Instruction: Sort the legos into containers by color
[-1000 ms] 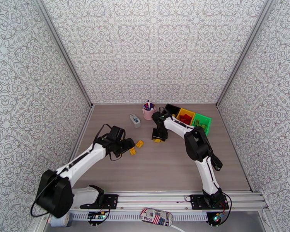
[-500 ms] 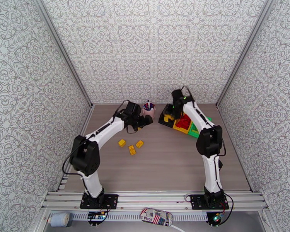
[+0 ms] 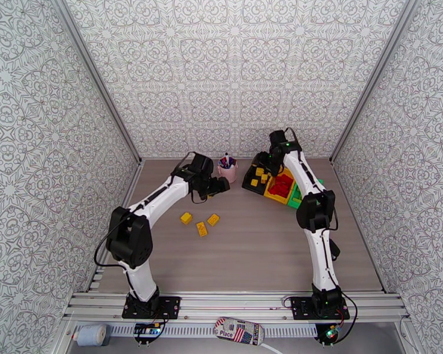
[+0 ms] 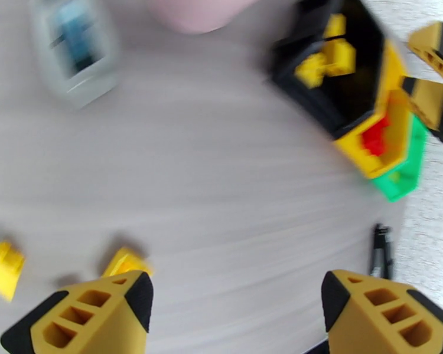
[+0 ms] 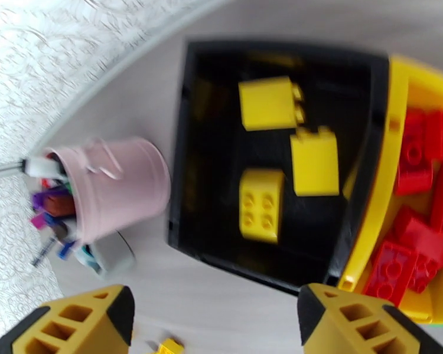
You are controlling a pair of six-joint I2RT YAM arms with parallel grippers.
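Three yellow legos [image 3: 202,229] lie loose on the table [image 3: 251,255], left of centre, not yet sorted. The containers [image 3: 276,197] sit in a row at the far right. The black bin [image 5: 209,172] holds three yellow bricks, the yellow bin [image 5: 396,113] holds red ones, and the green bin [image 4: 398,178] sits nearest. The right gripper [image 5: 215,323] hangs over the black bin, jaws wide and empty, seemingly because yellows go there. The left gripper [image 4: 236,314], also wide and empty, hovers beyond the loose bricks, beside the pink cup [image 3: 226,171].
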